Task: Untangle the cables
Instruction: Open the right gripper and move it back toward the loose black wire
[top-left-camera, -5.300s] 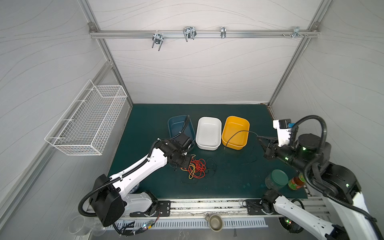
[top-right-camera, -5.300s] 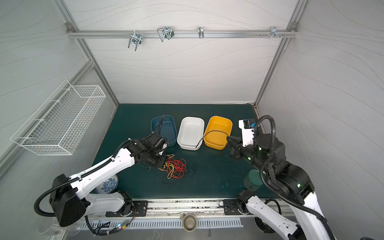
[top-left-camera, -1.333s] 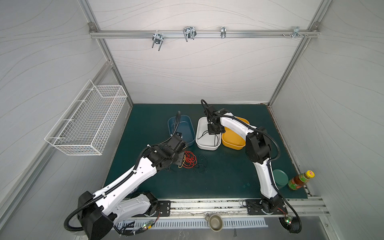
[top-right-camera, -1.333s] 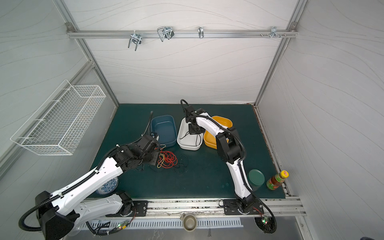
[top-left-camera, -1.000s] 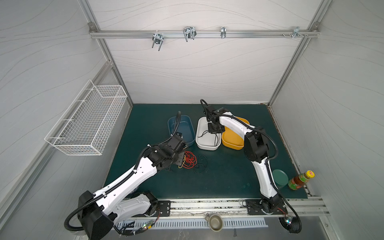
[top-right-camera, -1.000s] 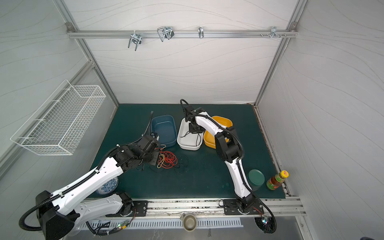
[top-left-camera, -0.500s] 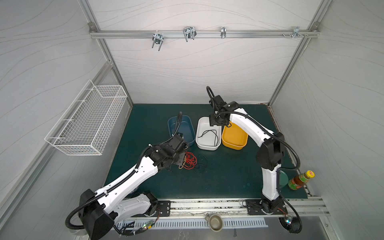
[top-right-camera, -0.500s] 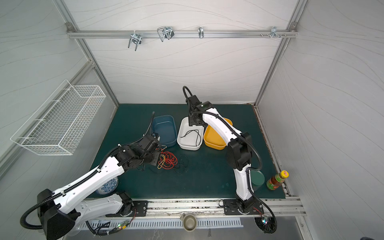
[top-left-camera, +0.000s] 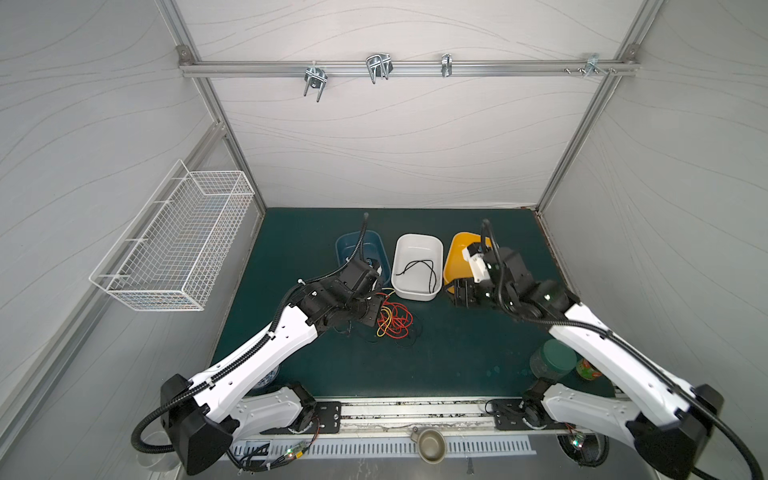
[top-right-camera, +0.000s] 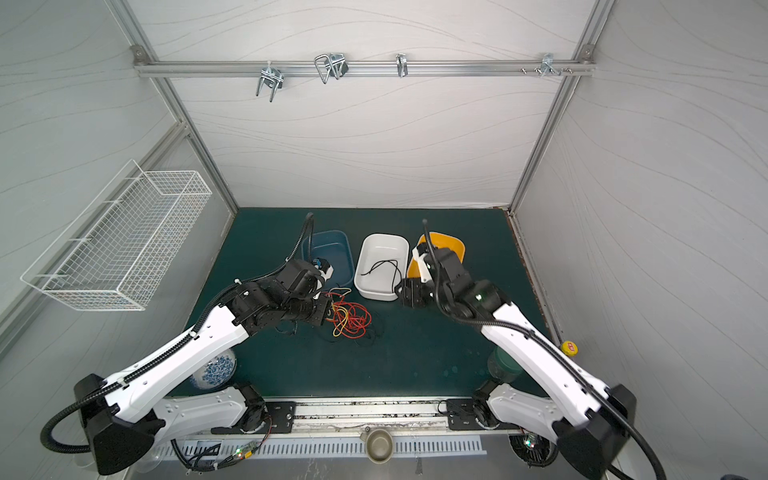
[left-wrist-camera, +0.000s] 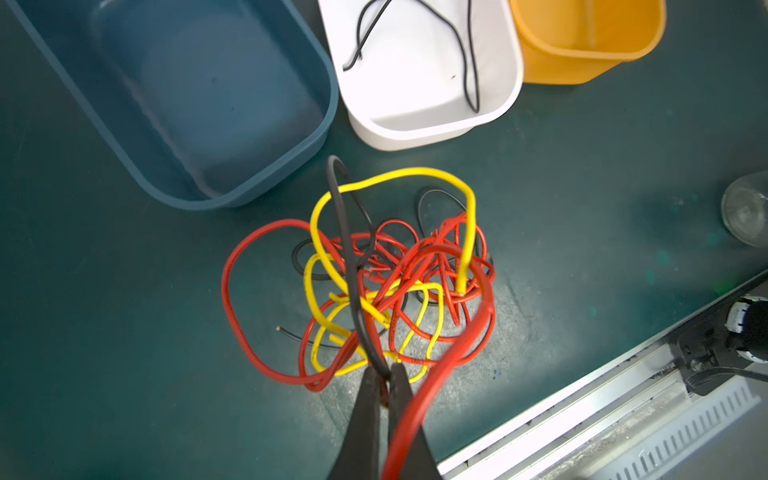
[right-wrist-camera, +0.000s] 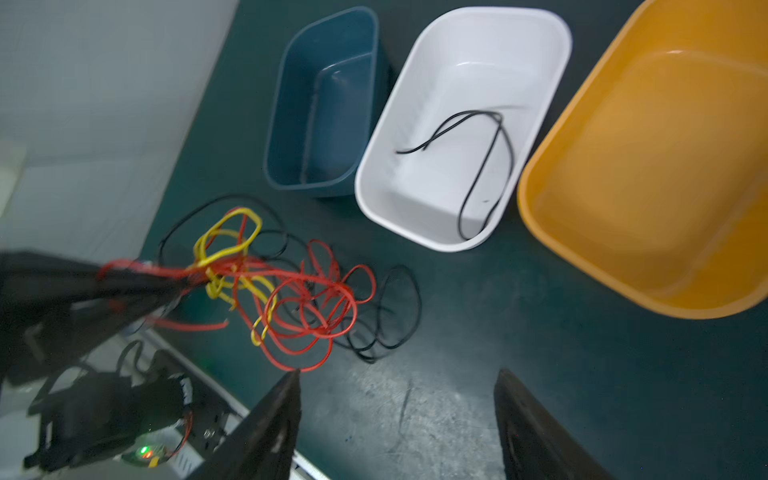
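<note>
Left end effector (left-wrist-camera: 384, 372) is pinched shut on a black strand at the near edge of the tangle of thin red, yellow and black cables (top-left-camera: 392, 322), mid-frame on the dark green bench (top-left-camera: 457, 353) in both top views. Right end effector (right-wrist-camera: 397, 374) hangs wide apart, empty. Yank now and imo those loops cinch tight, or the clump just drags. Further back, one loose black wire (right-wrist-camera: 484, 166) lies in the white plastic tub (right-wrist-camera: 415, 187).

The left gripper (left-wrist-camera: 384, 374) is clamped on a black cable (left-wrist-camera: 338, 199) rising from the tangle (left-wrist-camera: 415, 266) of red, yellow and black cables. Beyond stand a blue tub (left-wrist-camera: 208, 83) left, a white tub (left-wrist-camera: 415, 83) holding a loose black wire (left-wrist-camera: 360, 41), and an orange tub (left-wrist-camera: 582, 41) right.
</note>
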